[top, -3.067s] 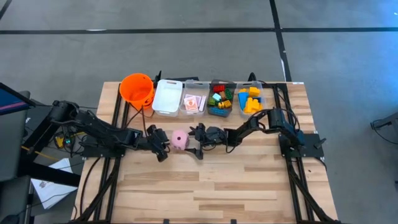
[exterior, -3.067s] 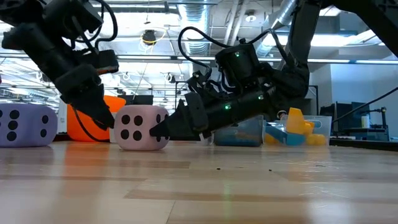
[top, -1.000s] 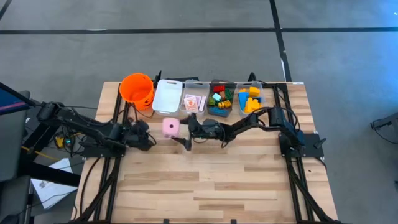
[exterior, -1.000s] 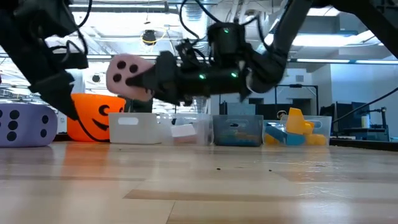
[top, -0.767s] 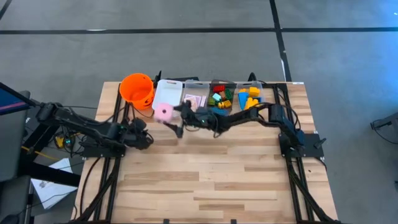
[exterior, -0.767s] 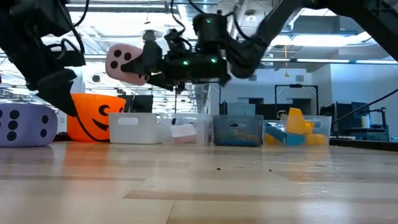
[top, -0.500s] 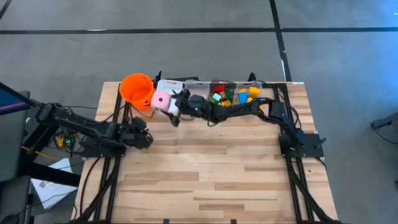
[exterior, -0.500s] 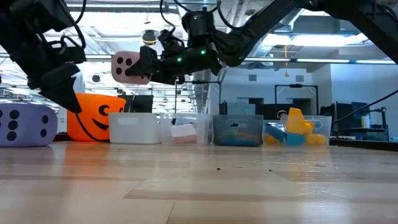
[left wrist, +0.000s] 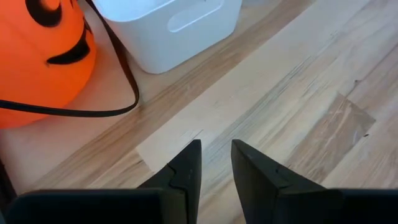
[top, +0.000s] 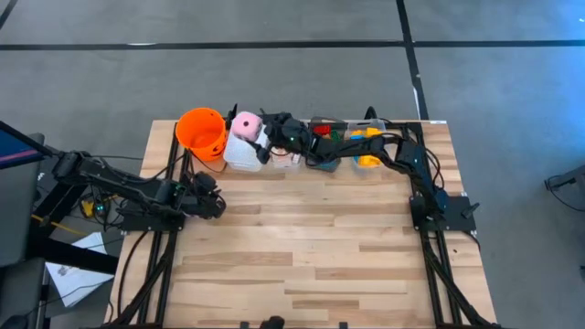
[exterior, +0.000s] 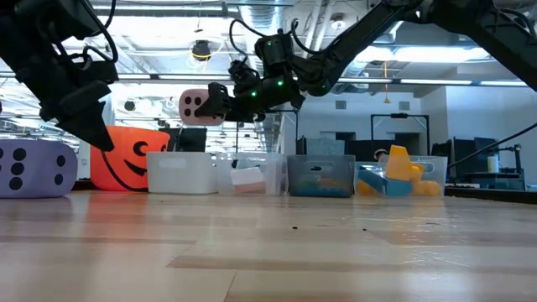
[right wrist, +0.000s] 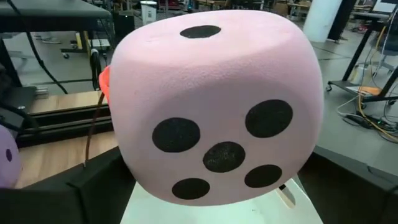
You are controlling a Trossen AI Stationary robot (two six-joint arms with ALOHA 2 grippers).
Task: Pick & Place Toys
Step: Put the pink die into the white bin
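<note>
My right gripper grips a pink die with black dots, held in the air over the white bin at the table's far edge. The die fills the right wrist view and shows in the low view. My left gripper hovers low over the wood at the table's left, empty, its fingers nearly together. A purple die rests on the table at the left of the low view. Bricks lie in clear bins. My right gripper pinches the pink die between its two fingers, on two opposite side faces. The fingers come level from the table's right. The die is lifted clear, above the white bin's rim, with a five-dot face toward the wrist camera.
An orange bucket stands just left of the white bin. To the bin's right is a row of clear bins with cards and bricks, partly under my right arm. The bucket's black strap handle hangs down beside it.
My right gripper has carried the pink die from over the table's middle toward the far edge and the left, still holding it, until it hangs above the white bin.
</note>
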